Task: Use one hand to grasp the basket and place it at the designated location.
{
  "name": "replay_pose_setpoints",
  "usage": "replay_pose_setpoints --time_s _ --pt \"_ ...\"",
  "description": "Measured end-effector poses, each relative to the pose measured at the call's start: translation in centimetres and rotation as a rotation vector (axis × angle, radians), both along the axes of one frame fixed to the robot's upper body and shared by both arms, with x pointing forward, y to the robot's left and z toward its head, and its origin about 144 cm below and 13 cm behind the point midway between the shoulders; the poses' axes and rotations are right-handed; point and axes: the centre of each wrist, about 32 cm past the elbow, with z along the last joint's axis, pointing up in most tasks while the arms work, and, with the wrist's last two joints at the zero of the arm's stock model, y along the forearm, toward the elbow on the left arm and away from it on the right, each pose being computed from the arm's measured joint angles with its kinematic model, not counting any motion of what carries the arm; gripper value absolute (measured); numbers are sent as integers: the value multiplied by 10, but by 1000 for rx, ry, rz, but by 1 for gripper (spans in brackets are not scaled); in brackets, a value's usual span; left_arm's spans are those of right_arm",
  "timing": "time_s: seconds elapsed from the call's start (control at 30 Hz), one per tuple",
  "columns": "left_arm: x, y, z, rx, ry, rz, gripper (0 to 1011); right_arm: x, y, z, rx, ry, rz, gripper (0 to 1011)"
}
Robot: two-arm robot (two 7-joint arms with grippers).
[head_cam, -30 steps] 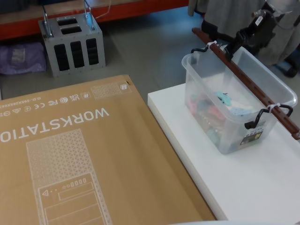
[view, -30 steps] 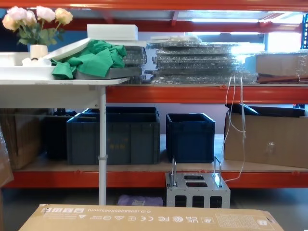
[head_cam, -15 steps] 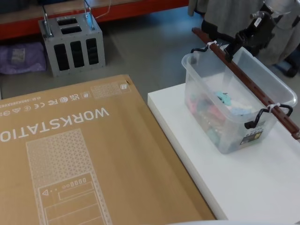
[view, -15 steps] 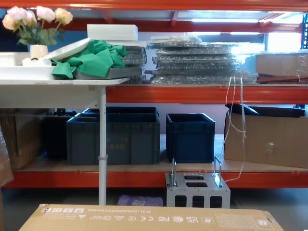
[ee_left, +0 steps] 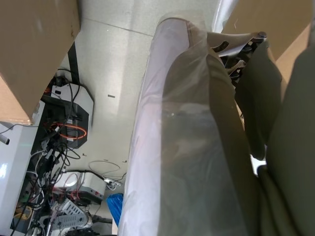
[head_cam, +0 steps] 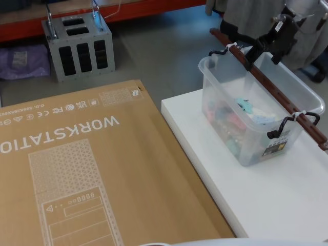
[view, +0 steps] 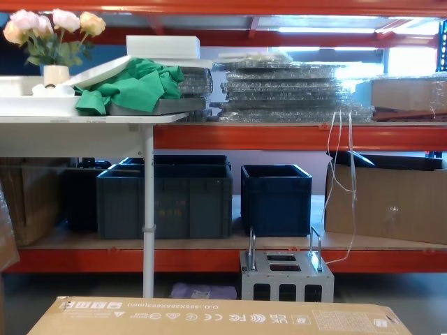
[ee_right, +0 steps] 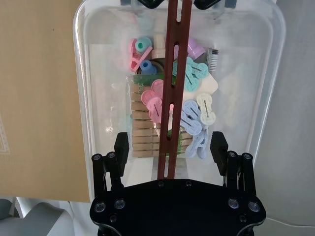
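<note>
Basket [head_cam: 207, 77], translucent white plastic, dark red-brown bar handle [ee_right: 173, 73] between your black right gripper's [ee_right: 170, 145] parted fingers [ee_right: 121, 145]: not yet clamped; lifting, placing remain.

The bench [head_cam: 266, 205] lies bare on the near side of the basket [head_cam: 241, 148], leaving free passage there; a large cardboard carton [head_cam: 77, 154] lies just beside the bench's left edge and closes that side; the handle [head_cam: 274, 90] crosses the tub's mouth lengthwise, with an open strip either side above the pegs [ee_right: 152, 98]; the right gripper [ee_right: 170, 147] has its jaws spread astride the bar, a gap on each side; open floor [head_cam: 154, 56] separates the basket from the grey metal box [head_cam: 79, 43].
</note>
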Motion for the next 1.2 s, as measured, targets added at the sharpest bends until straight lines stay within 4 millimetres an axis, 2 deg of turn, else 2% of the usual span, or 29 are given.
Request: replay_pose_setpoints --time_s 0.57,0.87,1.2 --pt "0 0 0 0 0 0 0 12 3 -18 21 54 24 1001" --pt "0 0 0 0 0 0 0 13 5 -23 23 66 34 1001" --pt "0 0 0 0 0 0 0 11 12 -40 25 111 59 1001"
